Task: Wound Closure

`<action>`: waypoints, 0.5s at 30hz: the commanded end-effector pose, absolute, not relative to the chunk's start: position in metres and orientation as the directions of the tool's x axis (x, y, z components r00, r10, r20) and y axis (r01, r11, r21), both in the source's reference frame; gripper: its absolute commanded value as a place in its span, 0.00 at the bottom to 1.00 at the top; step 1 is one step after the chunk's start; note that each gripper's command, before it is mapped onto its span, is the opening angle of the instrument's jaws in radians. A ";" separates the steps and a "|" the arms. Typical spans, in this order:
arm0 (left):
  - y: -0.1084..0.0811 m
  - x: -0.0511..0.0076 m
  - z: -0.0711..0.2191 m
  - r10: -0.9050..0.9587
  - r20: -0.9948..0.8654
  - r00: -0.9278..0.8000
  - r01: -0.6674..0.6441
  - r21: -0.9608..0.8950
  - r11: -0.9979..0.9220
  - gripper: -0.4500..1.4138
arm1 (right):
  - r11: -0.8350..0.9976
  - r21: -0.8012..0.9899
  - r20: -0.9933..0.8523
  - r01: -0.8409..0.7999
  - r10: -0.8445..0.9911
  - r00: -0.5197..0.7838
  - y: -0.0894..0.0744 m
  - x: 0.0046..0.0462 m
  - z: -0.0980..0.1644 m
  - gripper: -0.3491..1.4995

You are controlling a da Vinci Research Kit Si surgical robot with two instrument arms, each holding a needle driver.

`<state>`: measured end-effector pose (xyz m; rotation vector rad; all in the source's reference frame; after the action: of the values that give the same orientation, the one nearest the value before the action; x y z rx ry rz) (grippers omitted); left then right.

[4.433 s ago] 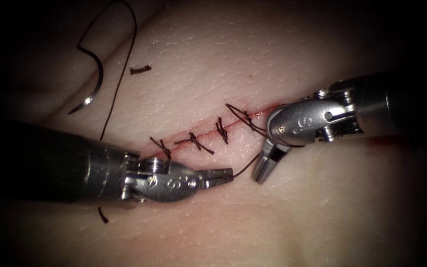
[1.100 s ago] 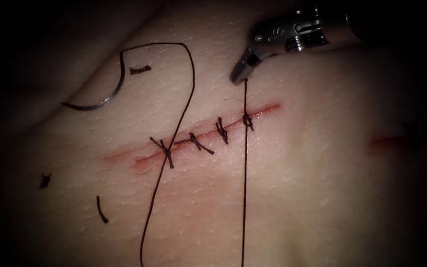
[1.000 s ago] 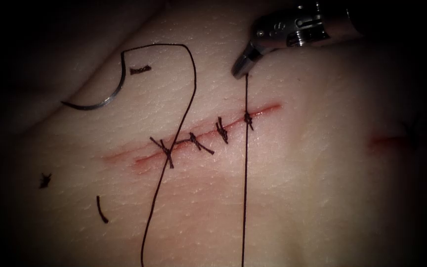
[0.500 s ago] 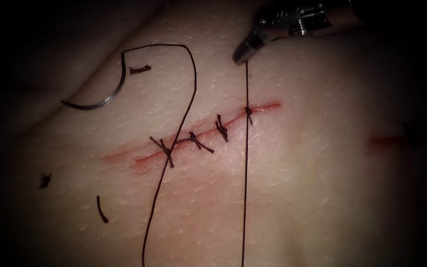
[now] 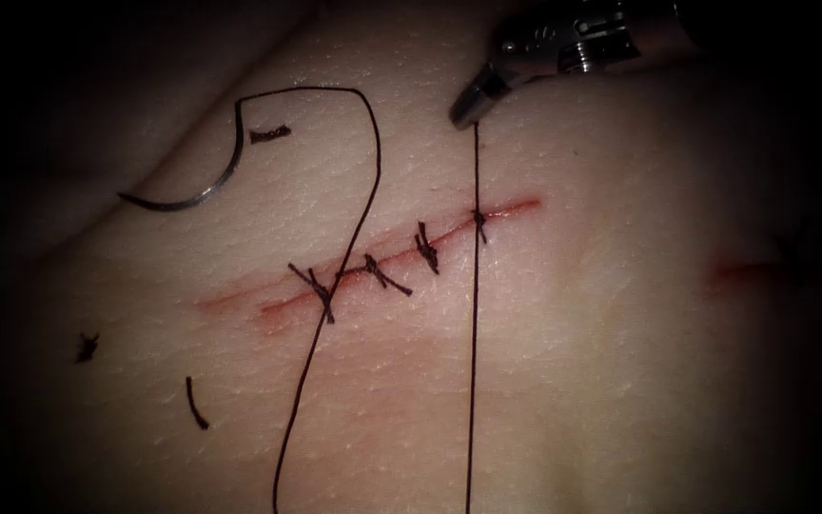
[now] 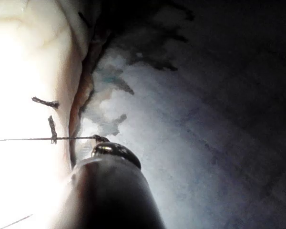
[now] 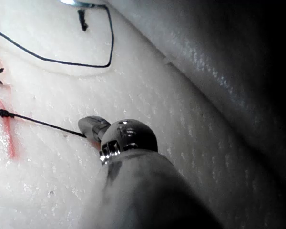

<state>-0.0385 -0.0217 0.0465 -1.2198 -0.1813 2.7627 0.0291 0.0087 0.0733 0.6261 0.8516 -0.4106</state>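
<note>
My right tool (image 5: 473,103) sits beyond the cut (image 5: 401,252), jaws shut on the thread (image 5: 475,171). That strand runs taut through a small knot (image 5: 479,217) at the cut's right end and off the near edge. In the left wrist view the taut thread (image 6: 62,139) ends at my left tool's tip (image 6: 104,140), which holds it. The curved needle (image 5: 192,195) lies free on the tissue, left of the cut, in neither tool. Its slack thread (image 5: 363,190) loops across the leftmost stitch (image 5: 314,290). The right wrist view shows the right tool (image 7: 89,127) gripping thread (image 7: 43,123) from the knot (image 7: 5,113).
Three earlier stitches cross the cut (image 5: 373,271), which shows red fluid (image 5: 511,207) at its right end. Cut ends of thread lie loose on the tissue (image 5: 268,134) (image 5: 87,346) (image 5: 197,405). A second red mark (image 5: 744,274) sits far right.
Since 4.4 s ago both tools have pulled apart from the cut, the right one away beyond it, the left off the near edge. The thread went taut and the knot drew down small.
</note>
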 end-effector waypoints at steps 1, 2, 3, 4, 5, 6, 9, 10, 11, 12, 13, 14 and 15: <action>-0.022 -0.0388 0.046 0.168 -0.729 -0.663 -0.074 -0.160 -0.984 0.00 | 0.755 0.339 -0.800 0.561 -0.083 0.594 0.009 0.0295 0.074 0.00; -0.021 -0.0387 0.046 0.172 -0.732 -0.659 -0.085 -0.154 -0.984 0.00 | 0.763 0.334 -0.801 0.554 -0.080 0.593 0.009 0.0294 0.074 0.14; -0.020 -0.0386 0.045 0.173 -0.736 -0.655 -0.093 -0.149 -0.984 0.00 | 0.771 0.328 -0.802 0.545 -0.077 0.592 0.009 0.0293 0.074 0.33; -0.019 -0.0385 0.044 0.170 -0.741 -0.649 -0.092 -0.145 -0.985 0.00 | 0.781 0.322 -0.802 0.535 -0.075 0.592 0.009 0.0292 0.074 0.54; -0.017 -0.0383 0.044 0.164 -0.750 -0.641 -0.093 -0.136 -0.986 0.00 | 0.798 0.316 -0.799 0.513 -0.068 0.598 0.009 0.0290 0.073 0.69; -0.016 -0.0383 0.043 0.155 -0.757 -0.635 -0.089 -0.128 -0.988 0.00 | 0.809 0.316 -0.799 0.496 -0.055 0.599 0.009 0.0287 0.073 0.79; -0.013 -0.0378 0.041 0.142 -0.767 -0.626 -0.093 -0.107 -0.990 0.00 | 0.838 0.340 -0.803 0.427 0.022 0.596 0.009 0.0275 0.072 0.91; -0.012 -0.0377 0.040 0.140 -0.771 -0.622 -0.095 -0.103 -0.990 0.00 | 0.847 0.349 -0.800 0.402 0.046 0.598 0.009 0.0268 0.072 0.93; -0.011 -0.0375 0.040 0.138 -0.773 -0.619 -0.098 -0.098 -0.990 0.00 | 0.850 0.361 -0.798 0.383 0.069 0.599 0.009 0.0263 0.072 0.94; -0.010 -0.0372 0.039 0.133 -0.776 -0.617 -0.102 -0.089 -0.991 0.00 | 0.854 0.370 -0.800 0.367 0.092 0.593 0.009 0.0257 0.071 0.95; -0.009 -0.0369 0.038 0.126 -0.776 -0.618 -0.107 -0.076 -0.991 0.00 | 0.856 0.385 -0.798 0.346 0.120 0.590 0.010 0.0251 0.071 0.96; -0.008 -0.0366 0.038 0.119 -0.775 -0.620 -0.110 -0.065 -0.992 0.00 | 0.860 0.398 -0.797 0.320 0.151 0.585 0.010 0.0242 0.071 0.97; -0.005 -0.0360 0.036 0.115 -0.782 -0.613 -0.121 -0.051 -0.991 0.00 | 0.870 0.417 -0.793 0.263 0.206 0.574 0.011 0.0227 0.070 0.97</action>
<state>-0.0352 -0.0039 0.0353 -1.3170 0.0249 2.7046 0.0222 0.0107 0.0690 0.5335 0.9739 -0.0208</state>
